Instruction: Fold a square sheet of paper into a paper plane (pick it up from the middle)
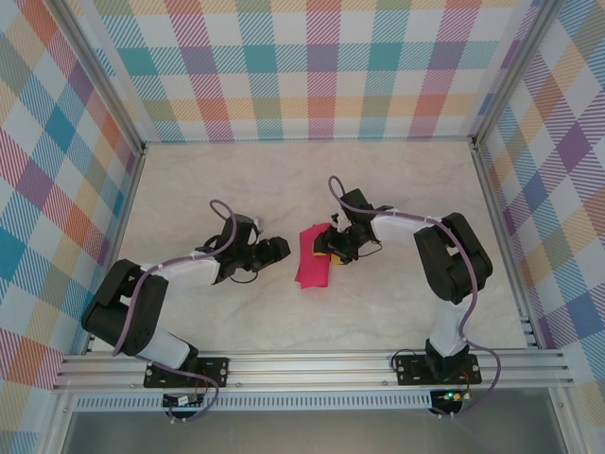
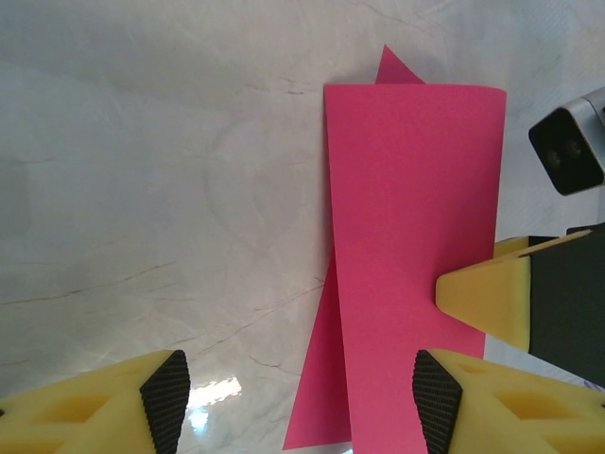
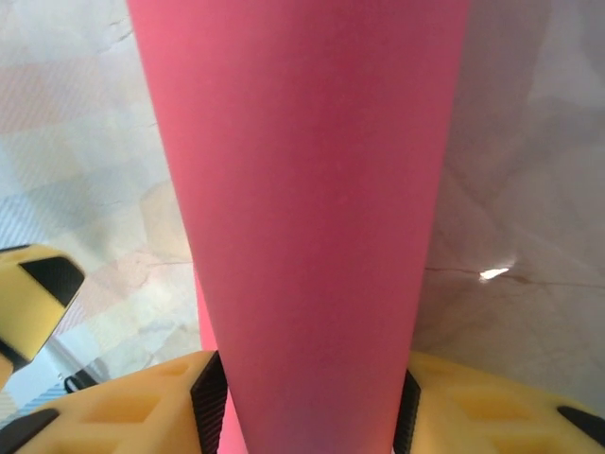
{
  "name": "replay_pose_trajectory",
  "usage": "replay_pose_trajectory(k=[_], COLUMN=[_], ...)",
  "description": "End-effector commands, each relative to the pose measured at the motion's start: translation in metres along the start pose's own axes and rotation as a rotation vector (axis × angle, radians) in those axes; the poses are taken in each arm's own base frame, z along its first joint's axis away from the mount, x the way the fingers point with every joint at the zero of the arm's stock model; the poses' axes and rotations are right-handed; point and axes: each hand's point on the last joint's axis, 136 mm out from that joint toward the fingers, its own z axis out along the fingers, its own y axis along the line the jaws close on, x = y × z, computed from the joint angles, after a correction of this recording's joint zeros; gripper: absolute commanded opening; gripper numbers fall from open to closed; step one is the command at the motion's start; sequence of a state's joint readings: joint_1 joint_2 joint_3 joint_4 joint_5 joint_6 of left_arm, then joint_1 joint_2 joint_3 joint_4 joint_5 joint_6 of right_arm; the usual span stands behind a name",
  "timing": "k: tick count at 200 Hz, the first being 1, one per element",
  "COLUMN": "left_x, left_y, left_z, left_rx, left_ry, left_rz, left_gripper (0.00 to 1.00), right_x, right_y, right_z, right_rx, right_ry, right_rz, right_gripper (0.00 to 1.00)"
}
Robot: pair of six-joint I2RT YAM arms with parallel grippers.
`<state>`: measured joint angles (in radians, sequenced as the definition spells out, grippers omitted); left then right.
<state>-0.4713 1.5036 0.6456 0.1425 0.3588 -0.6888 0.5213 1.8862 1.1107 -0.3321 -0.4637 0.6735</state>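
Observation:
The square sheet of paper (image 1: pixel 313 265) lies mid-table, magenta-pink and folded into a long narrow strip with an angled layer under it (image 2: pixel 406 208). My left gripper (image 1: pixel 280 249) sits just left of it. It stands open (image 2: pixel 301 402), one pad over bare table and the other at the strip's near right edge. My right gripper (image 1: pixel 333 251) is over the strip's right side, and one of its yellow fingers (image 2: pixel 484 295) rests on the paper. From the right wrist, the pink strip (image 3: pixel 302 189) rises bowed through the gap of my right gripper (image 3: pixel 307 407), whose jaws stand apart.
The pale marble tabletop (image 1: pixel 284 180) is bordered by plaid walls (image 1: pixel 312 66) and aluminium rails (image 1: pixel 312 364) at the near edge. The right wrist camera housing (image 2: pixel 567 147) hangs close to the strip's far right corner. A left fingertip (image 3: pixel 33 298) shows beside the paper.

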Motion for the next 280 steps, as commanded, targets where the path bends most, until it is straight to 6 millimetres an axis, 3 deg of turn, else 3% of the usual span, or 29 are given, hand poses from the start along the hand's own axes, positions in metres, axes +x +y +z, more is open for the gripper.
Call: replay_pose_trajectory(k=[1,45,97,150,280], left_x=[-0.005,-0.004,-0.003,-0.002,-0.002], left_y=[-0.02,-0.026,-0.032,-0.035,-0.037], left_z=[0.006,0.011,0.019,0.023,0.029], left_rx=[0.055,0.053,0.067,0.061,0.059], left_ry=[-0.007,0.003,0.028,0.037,0.042], left_rz=[0.029,0.049,0.063,0.069,0.076], left_gripper=[0.64,0.63,0.62,0.61,0.61], right_x=[-0.001,-0.008,-0.014,-0.015,-0.006], right_y=[-0.01,-0.021,-0.035,-0.048,-0.062], right_z=[-0.005,-0.015,-0.024,-0.022,-0.002], right_rx=[0.067,0.148,0.242,0.286,0.4], right_ry=[-0.032,-0.095,-0.146,-0.173,-0.069], right_rz=[0.017,0.021,0.028,0.124,0.094], right_gripper=[0.53,0.61,0.61,0.58,0.64])
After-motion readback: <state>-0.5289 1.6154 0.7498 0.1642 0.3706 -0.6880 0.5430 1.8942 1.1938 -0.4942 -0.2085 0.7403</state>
